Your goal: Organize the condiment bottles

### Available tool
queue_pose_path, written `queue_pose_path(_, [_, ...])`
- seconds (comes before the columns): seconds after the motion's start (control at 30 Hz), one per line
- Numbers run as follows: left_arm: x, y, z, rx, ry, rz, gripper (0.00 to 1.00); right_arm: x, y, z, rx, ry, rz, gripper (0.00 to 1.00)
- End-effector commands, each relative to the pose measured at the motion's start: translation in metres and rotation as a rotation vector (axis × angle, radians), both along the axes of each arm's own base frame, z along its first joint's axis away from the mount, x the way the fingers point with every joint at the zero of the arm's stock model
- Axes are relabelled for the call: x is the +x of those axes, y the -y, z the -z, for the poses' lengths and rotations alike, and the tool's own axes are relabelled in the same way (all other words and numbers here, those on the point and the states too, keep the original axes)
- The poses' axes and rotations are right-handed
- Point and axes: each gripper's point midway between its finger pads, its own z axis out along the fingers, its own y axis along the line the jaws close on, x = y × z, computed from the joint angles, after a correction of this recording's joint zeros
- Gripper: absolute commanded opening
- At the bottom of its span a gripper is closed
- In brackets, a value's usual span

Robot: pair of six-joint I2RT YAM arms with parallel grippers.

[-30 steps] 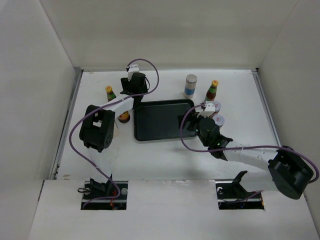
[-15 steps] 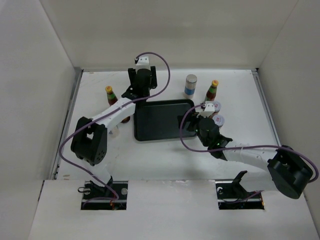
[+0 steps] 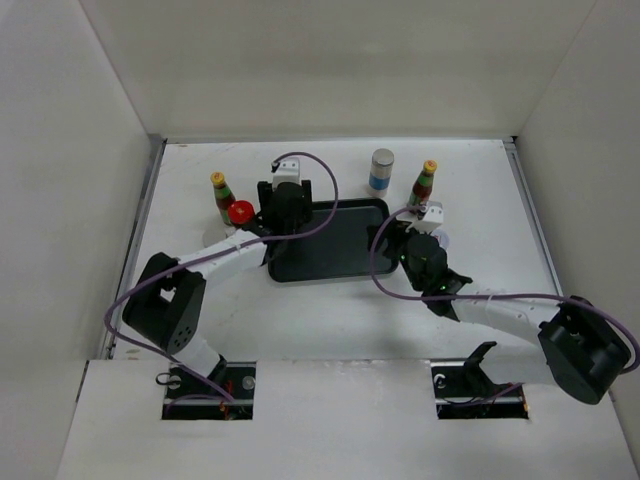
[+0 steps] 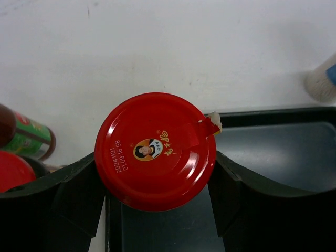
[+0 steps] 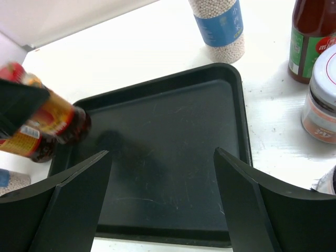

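Left gripper (image 4: 157,191): fingers clamped on the sides of a round red-lidded jar (image 4: 156,151), which is held over one corner of the black rectangular plastic tray (image 4: 283,152).
Right gripper (image 5: 161,157): spread wide, empty, above the tray's opposite side.
Risk: if set down here, the jar's base may catch the raised rim and topple. The arms could also clash over the tray.

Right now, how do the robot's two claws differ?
The left gripper is shut on a red-lidded jar; the right gripper is open and empty. The left holds its jar at the black tray's far-left corner; the right hovers by its right edge. Both are at the tray.
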Motion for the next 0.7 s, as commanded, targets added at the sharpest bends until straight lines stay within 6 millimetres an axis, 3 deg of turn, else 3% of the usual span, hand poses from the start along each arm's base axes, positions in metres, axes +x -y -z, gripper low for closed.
queue_pose_path(0.0, [0.018,0.008,-0.057,-0.148,0.188,-0.029,0.49,0.004,0.001,-0.018,0.07,0.05,0.015,0.85])
queue_pose_path(0.17, [0.026,0.01,-0.032,-0.13,0.162,-0.034,0.51,0.004,-0.005,-0.015,0.064,0.039,-0.008,0.85])
queue_pose_path(0.4, [0.03,0.005,-0.014,-0.12,0.148,-0.061,0.78,0.004,-0.007,-0.017,0.063,0.041,-0.019,0.86])
queue_pose_path(0.53, [0.026,0.003,-0.024,-0.134,0.172,-0.062,0.93,0.004,-0.007,-0.015,0.065,0.035,-0.021,0.87])
queue_pose_path(0.67, [0.012,-0.002,-0.057,-0.156,0.24,-0.07,0.96,0.004,-0.007,-0.015,0.068,0.037,-0.021,0.88])
